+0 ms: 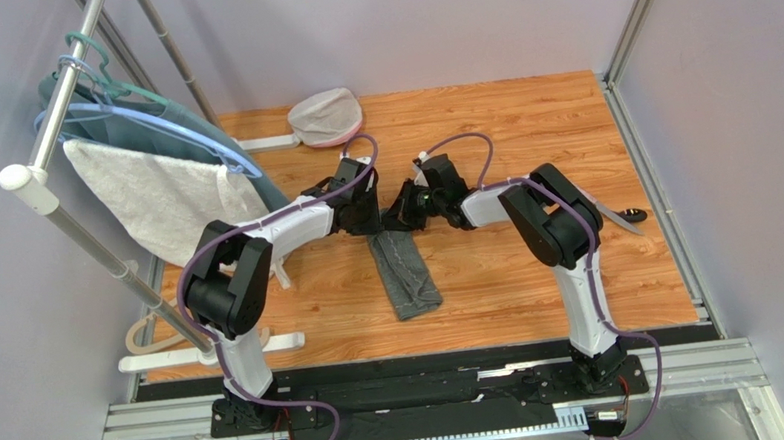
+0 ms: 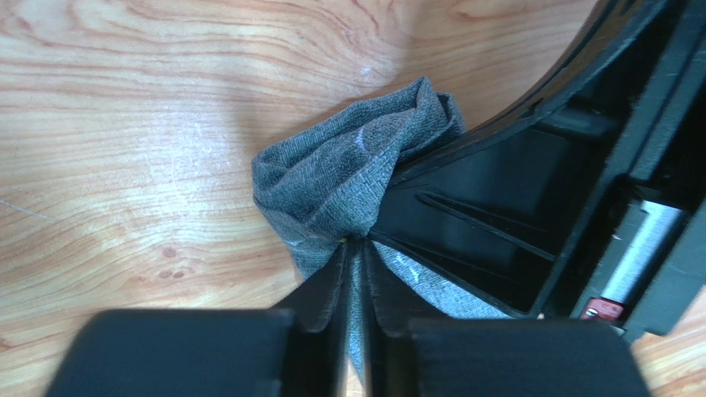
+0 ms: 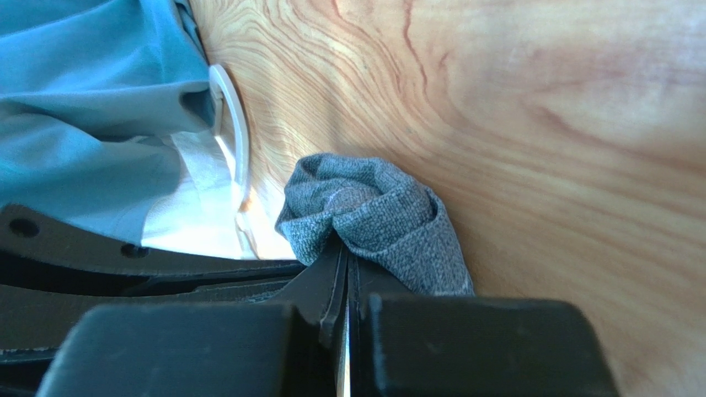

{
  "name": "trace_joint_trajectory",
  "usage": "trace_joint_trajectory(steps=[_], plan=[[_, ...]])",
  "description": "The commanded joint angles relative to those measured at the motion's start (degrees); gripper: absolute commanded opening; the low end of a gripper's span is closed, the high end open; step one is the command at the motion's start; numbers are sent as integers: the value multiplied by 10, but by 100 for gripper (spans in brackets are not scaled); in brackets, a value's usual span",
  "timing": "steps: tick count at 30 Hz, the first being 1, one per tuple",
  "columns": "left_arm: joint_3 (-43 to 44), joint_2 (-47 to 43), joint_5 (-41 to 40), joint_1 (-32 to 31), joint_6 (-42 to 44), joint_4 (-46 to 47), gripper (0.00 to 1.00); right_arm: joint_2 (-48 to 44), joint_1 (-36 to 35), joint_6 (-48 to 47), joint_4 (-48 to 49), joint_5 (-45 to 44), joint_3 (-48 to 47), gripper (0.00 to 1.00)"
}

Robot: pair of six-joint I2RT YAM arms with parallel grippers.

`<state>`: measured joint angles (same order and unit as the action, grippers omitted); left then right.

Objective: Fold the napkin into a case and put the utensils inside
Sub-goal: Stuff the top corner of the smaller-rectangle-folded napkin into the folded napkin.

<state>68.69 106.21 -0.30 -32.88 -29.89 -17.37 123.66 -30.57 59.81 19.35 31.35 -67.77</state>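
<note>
The napkin (image 1: 404, 275) lies on the wooden table as a narrow dark grey strip, its far end bunched between my two grippers. My left gripper (image 1: 367, 220) is shut on one bunched far corner, seen close in the left wrist view as the napkin (image 2: 348, 169) pinched at the gripper (image 2: 355, 246). My right gripper (image 1: 407, 214) is shut on the other far corner, the napkin (image 3: 377, 217) pinched at the gripper (image 3: 345, 251). A black utensil (image 1: 628, 217) lies at the right behind the right arm. The silver utensil is not clearly visible.
A white towel (image 1: 152, 199) and a teal garment (image 1: 243, 160) hang from a rack at the left. The garment (image 3: 83, 83) and a white hanger (image 3: 234, 124) show in the right wrist view. A pale cap-like object (image 1: 325, 116) lies at the back.
</note>
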Motion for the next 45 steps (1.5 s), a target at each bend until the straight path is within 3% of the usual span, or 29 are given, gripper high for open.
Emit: trace_joint_trajectory(steps=[1,4,8,12,13,15,19,24,29,43,45], plan=[[-5,-55,16,-4,-14,0,25,-54,0,-72,-106,-14,13,2],[-28,-114,13,-4,-15,-14,38,-97,5,-109,-182,-20,11,7],[-85,-189,28,-4,-29,-30,42,-143,5,-201,-299,-33,-10,20],[-157,-240,79,-7,-53,-7,33,-187,-4,-314,-443,-82,-46,37],[-172,-245,87,-8,-66,0,30,-199,-19,-336,-515,-104,-56,43],[-215,-250,135,-10,-82,41,24,-211,-44,-394,-566,-163,-67,49],[-263,-254,180,-24,-131,112,19,-242,-127,-412,-621,-251,-67,61],[-311,-246,204,-26,-177,190,15,-241,-201,-403,-651,-362,-89,63],[-334,-224,200,-27,-203,220,12,-205,-260,-392,-695,-453,-112,57],[-372,-164,216,-27,-244,301,11,-153,-297,-365,-694,-478,-107,57],[-377,-160,217,-27,-250,309,11,-147,-298,-362,-695,-480,-111,52]])
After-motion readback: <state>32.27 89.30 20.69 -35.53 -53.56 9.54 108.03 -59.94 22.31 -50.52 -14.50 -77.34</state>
